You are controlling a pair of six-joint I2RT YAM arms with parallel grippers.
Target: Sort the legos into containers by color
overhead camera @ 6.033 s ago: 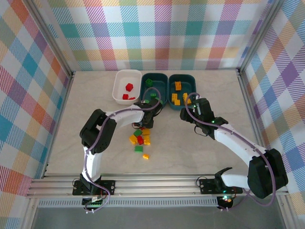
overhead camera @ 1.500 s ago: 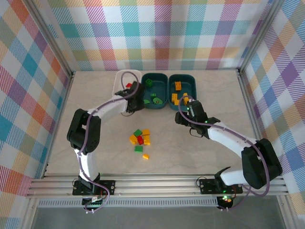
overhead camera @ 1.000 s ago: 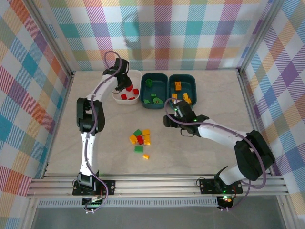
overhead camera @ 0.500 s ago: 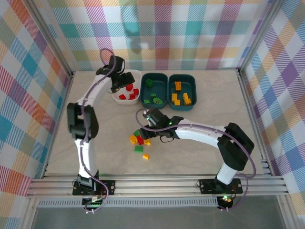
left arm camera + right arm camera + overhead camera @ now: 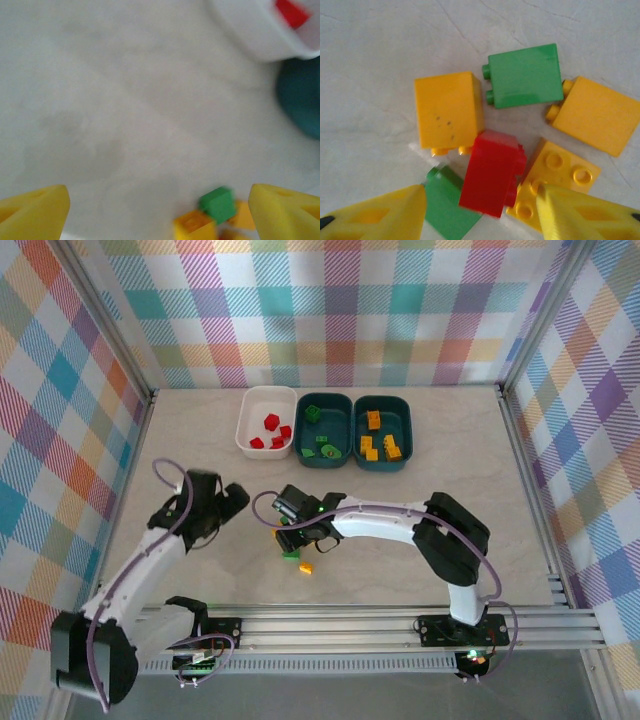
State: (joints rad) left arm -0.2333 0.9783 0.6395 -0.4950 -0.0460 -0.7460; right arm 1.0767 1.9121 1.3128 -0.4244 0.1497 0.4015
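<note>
A loose pile of legos (image 5: 293, 537) lies mid-table. My right gripper (image 5: 297, 529) hovers low over it, open. In the right wrist view its yellow fingers (image 5: 375, 215) flank a red brick (image 5: 492, 172), apart from it. Around it lie a yellow brick (image 5: 449, 109), a green brick (image 5: 522, 75), a studded yellow brick (image 5: 560, 172) and another green one (image 5: 445, 207). My left gripper (image 5: 232, 500) is open and empty left of the pile. Its wrist view shows a green brick (image 5: 218, 204) ahead. The white tub (image 5: 251, 415) holds red bricks, the middle teal tub (image 5: 335, 420) green ones, the right teal tub (image 5: 402, 418) yellow ones.
One yellow brick (image 5: 306, 567) and a green brick (image 5: 291, 553) lie just near of the pile. The tubs stand in a row at the back centre. Checked walls enclose the table on three sides.
My left arm has swung back from the white tub to the near left. My right gripper has travelled from the yellow tub down onto the pile.
</note>
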